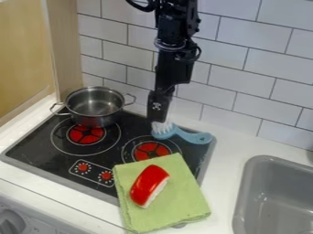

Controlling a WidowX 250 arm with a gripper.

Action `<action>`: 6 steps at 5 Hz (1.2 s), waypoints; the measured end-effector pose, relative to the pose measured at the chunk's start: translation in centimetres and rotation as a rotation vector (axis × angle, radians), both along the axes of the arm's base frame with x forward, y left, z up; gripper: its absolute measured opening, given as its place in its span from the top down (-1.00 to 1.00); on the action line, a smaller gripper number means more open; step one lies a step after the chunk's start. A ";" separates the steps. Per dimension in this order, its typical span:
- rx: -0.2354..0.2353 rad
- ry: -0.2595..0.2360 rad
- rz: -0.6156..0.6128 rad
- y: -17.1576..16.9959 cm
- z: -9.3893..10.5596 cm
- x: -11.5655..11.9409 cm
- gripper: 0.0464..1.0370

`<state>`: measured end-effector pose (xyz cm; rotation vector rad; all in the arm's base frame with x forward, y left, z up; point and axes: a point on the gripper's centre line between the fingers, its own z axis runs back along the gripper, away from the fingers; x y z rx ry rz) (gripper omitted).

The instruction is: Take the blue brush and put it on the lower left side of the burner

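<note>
Blue brush [174, 131] at black gripper [158, 120]

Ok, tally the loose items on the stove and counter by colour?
Blue: 1 (brush)
Silver: 1 (pot)
Green: 1 (cloth)
Red, white below: 1 (block, on the cloth)
Total: 4

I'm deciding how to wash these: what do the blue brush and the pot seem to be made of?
The blue brush: probably plastic with a smooth finish, judging by its even colour and curved handle. The pot: polished metal, likely stainless steel, given its silvery shine.
</note>
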<state>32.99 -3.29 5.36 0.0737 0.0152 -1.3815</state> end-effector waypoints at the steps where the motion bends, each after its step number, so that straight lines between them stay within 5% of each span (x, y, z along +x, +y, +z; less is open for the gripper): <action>1: 0.002 0.049 -0.027 -0.2 -1.7 -0.3 -0.92; 3: -0.059 0.073 -0.025 -1.2 -3.4 -0.3 -0.92; 6: -0.063 0.092 -0.074 -2.4 -5.2 0.6 -0.92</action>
